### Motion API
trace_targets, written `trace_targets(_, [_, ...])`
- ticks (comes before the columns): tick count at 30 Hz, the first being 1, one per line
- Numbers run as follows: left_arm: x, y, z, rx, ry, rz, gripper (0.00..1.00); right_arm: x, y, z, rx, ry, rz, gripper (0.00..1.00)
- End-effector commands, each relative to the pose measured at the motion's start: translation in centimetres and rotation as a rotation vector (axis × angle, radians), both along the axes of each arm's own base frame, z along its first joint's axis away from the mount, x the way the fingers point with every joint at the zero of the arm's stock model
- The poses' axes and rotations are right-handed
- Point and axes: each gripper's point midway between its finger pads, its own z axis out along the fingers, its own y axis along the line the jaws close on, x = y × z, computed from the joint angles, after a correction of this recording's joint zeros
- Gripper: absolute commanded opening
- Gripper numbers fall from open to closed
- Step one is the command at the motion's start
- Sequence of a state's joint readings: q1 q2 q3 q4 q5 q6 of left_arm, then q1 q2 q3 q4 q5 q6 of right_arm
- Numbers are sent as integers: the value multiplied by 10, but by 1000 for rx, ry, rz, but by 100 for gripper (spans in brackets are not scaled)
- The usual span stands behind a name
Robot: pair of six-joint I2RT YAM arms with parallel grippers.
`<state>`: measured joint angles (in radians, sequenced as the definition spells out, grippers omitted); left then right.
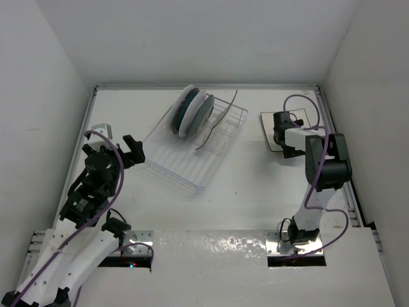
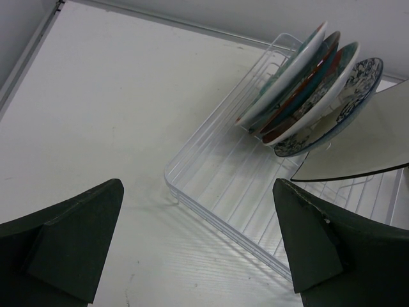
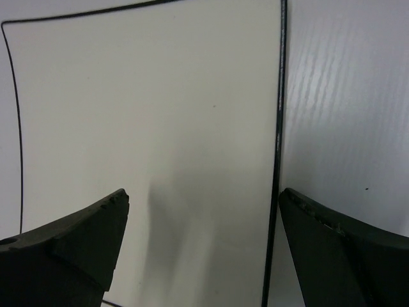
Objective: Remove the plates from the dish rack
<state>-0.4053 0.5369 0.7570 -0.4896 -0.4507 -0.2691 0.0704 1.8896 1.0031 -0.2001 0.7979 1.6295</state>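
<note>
The white wire dish rack point(image 1: 192, 167) lies at an angle at the table's middle back. Round floral plates point(image 1: 190, 112) stand on edge at its far end, the blue-patterned one point(image 2: 358, 83) nearest a square cream plate point(image 2: 374, 137) with a thin dark rim that leans in the rack point(image 2: 217, 185). A second square cream plate point(image 1: 268, 131) lies flat on the table at the right. My right gripper point(image 1: 279, 128) hovers just over that plate point(image 3: 147, 109), open, nothing between its fingers. My left gripper point(image 1: 135, 150) is open beside the rack's left corner, apart from it.
White walls close in the table on the left, back and right. A small metal bracket point(image 1: 99, 130) sits on my left arm's wrist. Purple cables loop along both arms.
</note>
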Motion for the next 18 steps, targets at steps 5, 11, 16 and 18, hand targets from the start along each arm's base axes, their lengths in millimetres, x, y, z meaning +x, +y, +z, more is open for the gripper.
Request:
trace_targets(5, [4,-3,6,-7,-31,-7,100,-22,39,-30,255,262,165,99])
trace_targets(11, [6,-5,3,-3,-19,-16,100,-31,33,-2,259,189,201,99])
trace_targets(16, [6,-4,3,-1,-18,-14,100,-52,27,38,175,178,276,99])
trace_targets(18, [7,-5,2,1,-14,-12,100,-53,31,51,134,156,339,99])
